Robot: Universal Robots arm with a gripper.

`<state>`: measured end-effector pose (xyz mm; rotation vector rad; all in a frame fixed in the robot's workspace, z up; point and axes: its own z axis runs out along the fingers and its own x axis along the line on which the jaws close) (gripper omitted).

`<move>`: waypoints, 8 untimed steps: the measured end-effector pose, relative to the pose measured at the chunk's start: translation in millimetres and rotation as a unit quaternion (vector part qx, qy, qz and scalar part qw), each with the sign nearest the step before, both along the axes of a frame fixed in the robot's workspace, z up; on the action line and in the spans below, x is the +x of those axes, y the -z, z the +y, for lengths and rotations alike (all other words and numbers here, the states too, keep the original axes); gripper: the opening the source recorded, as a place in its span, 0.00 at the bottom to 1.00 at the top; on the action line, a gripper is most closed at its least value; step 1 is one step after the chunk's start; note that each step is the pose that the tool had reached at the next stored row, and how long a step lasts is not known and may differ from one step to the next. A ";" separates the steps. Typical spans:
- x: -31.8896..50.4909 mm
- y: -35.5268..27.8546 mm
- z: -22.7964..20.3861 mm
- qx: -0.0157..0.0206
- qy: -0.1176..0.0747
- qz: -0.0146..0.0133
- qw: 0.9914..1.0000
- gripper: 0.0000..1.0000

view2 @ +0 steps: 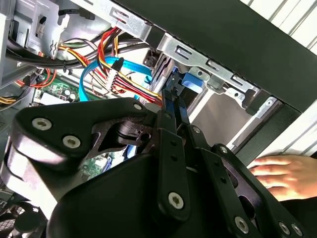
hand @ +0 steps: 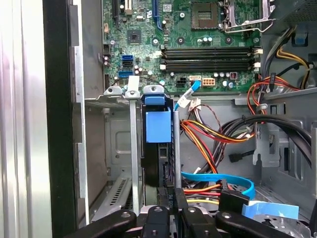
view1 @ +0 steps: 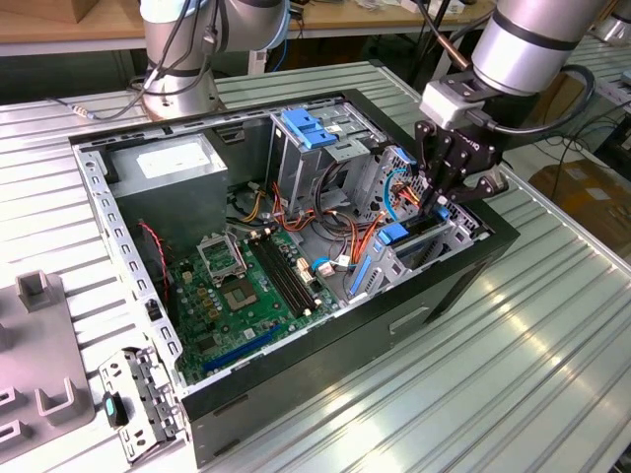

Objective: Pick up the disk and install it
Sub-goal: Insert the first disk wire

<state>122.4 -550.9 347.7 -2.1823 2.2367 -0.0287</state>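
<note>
Black gripper (hand: 168, 210) fingers pinch the disk (hand: 157, 148) by its thin edges, seemingly rigid, dense, shock-sensitive, standing in its bay.

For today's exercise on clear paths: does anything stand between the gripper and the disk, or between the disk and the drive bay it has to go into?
Nothing visible does. The gripper sits at the end of the disk, which already stands edge-on in the drive bay. The orange and blue cables lie beside the bay, not across it.
</note>
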 end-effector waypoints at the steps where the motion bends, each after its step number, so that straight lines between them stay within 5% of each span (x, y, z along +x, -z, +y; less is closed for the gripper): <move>1: 0.0 0.2 -0.1 0.000 0.000 0.000 1.000 0.16; 8: 0.0 2.4 -0.4 0.000 0.000 0.000 1.000 0.16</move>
